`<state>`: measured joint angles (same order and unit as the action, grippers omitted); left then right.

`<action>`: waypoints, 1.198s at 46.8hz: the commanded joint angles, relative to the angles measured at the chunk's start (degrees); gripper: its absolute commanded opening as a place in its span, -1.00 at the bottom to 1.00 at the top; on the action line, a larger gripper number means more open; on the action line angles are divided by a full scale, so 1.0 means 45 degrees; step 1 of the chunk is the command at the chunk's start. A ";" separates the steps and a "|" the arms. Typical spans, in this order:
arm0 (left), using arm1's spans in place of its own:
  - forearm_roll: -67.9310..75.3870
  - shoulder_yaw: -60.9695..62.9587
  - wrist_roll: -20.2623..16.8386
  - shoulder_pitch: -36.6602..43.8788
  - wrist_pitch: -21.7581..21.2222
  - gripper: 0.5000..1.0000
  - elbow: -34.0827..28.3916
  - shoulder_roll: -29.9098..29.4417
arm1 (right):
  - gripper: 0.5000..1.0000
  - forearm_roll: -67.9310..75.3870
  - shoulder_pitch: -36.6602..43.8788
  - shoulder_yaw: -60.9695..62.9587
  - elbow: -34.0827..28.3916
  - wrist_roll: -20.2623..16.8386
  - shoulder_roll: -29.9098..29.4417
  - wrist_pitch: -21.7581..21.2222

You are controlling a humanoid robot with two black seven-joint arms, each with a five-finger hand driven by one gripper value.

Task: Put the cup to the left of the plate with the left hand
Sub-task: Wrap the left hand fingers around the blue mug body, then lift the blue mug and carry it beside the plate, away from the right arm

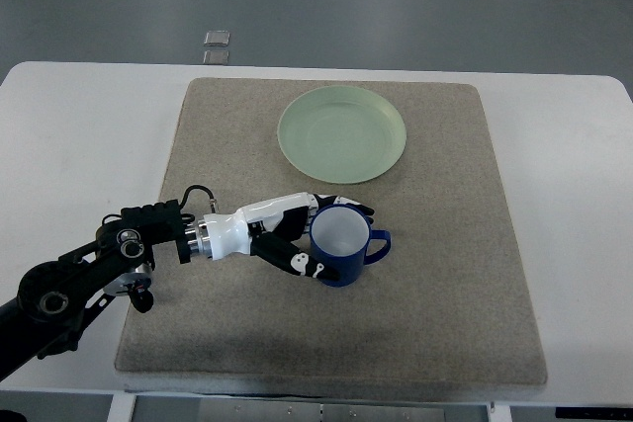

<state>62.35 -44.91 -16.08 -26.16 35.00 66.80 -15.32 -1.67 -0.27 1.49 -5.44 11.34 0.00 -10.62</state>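
the left hand (pixel 297 234) has its fingers curled around the blue cup (pixel 341 244) (handle turned away, clear of the grasp), which stands upright on the mat (pixel 445 274) below the green plate (pixel 341 133), not yet at its left.

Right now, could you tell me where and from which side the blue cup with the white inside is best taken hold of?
Grip the blue cup with the white inside around its round body from the picture's left. It stands upright, and its handle points right, leaving the left wall free. The left hand already wraps it there, fingers on the near side and far side.
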 commanded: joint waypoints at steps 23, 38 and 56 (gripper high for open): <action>0.0012 0.0001 -0.0039 -0.0006 -0.0023 -0.36 0.0057 0.0045 | 0.73 0.0000 0.0002 0.0000 0.0017 0.0000 0.0000 -0.0004; -0.0241 -0.0409 -0.0195 -0.0357 -0.0959 -0.64 0.0214 0.0006 | 0.73 0.0000 0.0002 0.0000 -0.0003 0.0000 0.0000 -0.0004; -0.0729 -0.3554 -0.0274 -0.0905 -0.1566 -1.00 -0.0469 -0.1438 | 0.73 0.0000 0.0002 0.0000 0.0017 0.0000 0.0000 -0.0004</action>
<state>60.34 -59.70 -17.34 -30.20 27.92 65.89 -20.37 -1.67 -0.27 1.49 -5.45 11.34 0.00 -10.63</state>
